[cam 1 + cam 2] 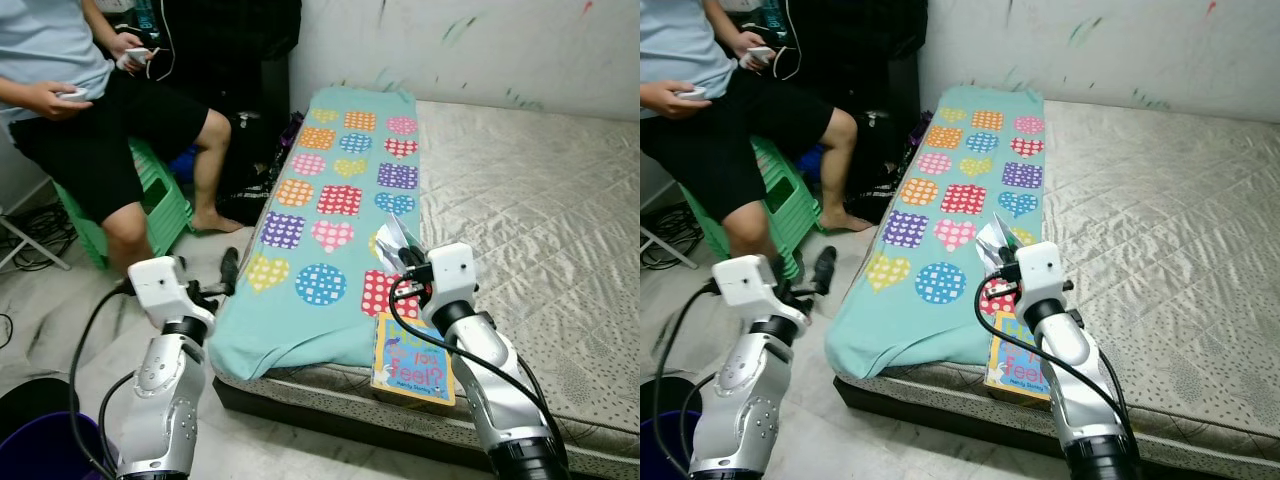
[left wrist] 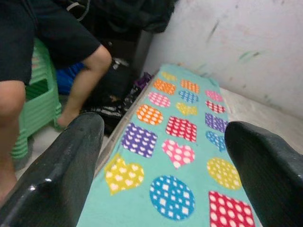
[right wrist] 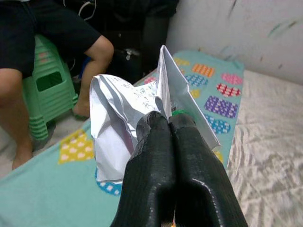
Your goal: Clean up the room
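One item in hand rn: right gripper (image 3: 163, 124) has fingers pressed together on a crumpled white paper (image 3: 120, 118), w/ a flatter folded sheet sticking up behind it, held up over the teal blanket (image 1: 330, 200) w/ the coloured hearts and squares, near the bed's front edge. Left gripper (image 2: 165, 156) idle, fingers spread wide, nothing between them, hanging off the bed's left side above the floor, pointed at the blanket. Children's book (image 1: 413, 362) lies flat on the mattress (image 1: 540, 200) edge just below the R wrist, partly on the blanket corner. Person on a green stool (image 1: 160, 205) at far left, phone in hand, legs close to the L arm. Step imo: pickup of the paper trash is done, carry/dispose phase is next. Dark purple bin (image 1: 40, 450) at lower left by the L arm looks like the likely drop, can't confirm. Next move needs a turn left w/ grip kept tight (paper's light, could slip), clearing the person's legs. Book not yet dealt w/.
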`<state>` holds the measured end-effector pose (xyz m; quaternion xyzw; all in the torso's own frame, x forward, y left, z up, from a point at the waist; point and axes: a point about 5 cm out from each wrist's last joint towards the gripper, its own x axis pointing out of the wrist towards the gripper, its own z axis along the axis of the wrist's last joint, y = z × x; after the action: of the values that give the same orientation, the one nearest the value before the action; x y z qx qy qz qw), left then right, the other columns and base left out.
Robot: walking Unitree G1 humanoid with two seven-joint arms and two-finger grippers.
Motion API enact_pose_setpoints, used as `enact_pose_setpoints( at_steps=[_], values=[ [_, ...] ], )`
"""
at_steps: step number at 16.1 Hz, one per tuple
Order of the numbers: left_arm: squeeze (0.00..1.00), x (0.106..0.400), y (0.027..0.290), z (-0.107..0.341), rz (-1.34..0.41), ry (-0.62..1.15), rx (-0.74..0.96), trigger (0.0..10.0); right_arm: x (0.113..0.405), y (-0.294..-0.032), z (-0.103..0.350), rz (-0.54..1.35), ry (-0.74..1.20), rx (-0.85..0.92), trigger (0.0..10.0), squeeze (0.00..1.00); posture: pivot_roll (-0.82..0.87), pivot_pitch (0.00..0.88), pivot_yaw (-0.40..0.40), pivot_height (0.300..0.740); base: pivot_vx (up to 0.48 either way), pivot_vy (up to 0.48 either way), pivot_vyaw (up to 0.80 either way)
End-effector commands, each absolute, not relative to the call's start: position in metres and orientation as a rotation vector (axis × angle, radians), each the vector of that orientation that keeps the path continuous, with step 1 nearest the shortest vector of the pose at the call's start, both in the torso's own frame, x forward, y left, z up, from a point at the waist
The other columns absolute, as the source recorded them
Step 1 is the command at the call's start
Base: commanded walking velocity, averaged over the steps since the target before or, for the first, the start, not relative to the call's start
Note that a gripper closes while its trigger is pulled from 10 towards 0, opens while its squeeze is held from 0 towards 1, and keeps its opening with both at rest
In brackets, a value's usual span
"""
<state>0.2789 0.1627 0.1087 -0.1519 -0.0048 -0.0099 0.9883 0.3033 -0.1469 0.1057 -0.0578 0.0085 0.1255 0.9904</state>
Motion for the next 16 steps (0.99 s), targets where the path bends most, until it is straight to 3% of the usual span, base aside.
enact_pose_setpoints(
  at_steps=[1, 7, 16],
  values=[
    [0.0, 0.276, 0.165, 0.112, -0.038, -0.017, -0.298, 10.0, 0.3, -0.147, 0.102, 0.244, 0.037, -0.107, 10.0, 0.0, -0.09, 0.025, 0.033, 0.74, 0.0, 0.0, 0.0],
    [0.0, 0.273, 0.173, 0.112, -0.007, -0.016, -0.286, 10.0, 0.301, -0.132, 0.108, 0.317, 0.032, -0.125, 10.0, 0.0, -0.07, 0.043, 0.014, 0.74, 0.0, 0.091, 0.0],
    [0.0, 0.278, 0.168, 0.112, -0.05, 0.0, -0.272, 10.0, 0.295, -0.139, 0.106, 0.285, 0.041, -0.131, 10.0, 0.0, -0.09, 0.042, 0.035, 0.74, 0.0, 0.448, 0.0]
  ],
)
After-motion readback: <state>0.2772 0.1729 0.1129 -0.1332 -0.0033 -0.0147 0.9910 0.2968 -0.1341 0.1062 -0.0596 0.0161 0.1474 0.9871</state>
